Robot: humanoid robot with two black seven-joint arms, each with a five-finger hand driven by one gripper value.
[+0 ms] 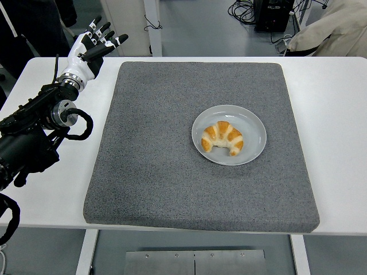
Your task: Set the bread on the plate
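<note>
A golden croissant (pixel 223 138) lies on a pale round plate (pixel 252 123), right of the middle of the grey mat (pixel 149 160). My left hand (pixel 94 43) is raised over the table's far left corner, well away from the plate, its black fingers spread and holding nothing. Its black arm (pixel 40 123) runs down along the left edge. The right arm is out of sight.
The grey mat covers most of the white table (pixel 338 114). Beyond the far edge are cables on the floor (pixel 246 8) and a beige cloth-covered shape (pixel 332 28) at the top right. A white post (pixel 151 26) stands behind the table.
</note>
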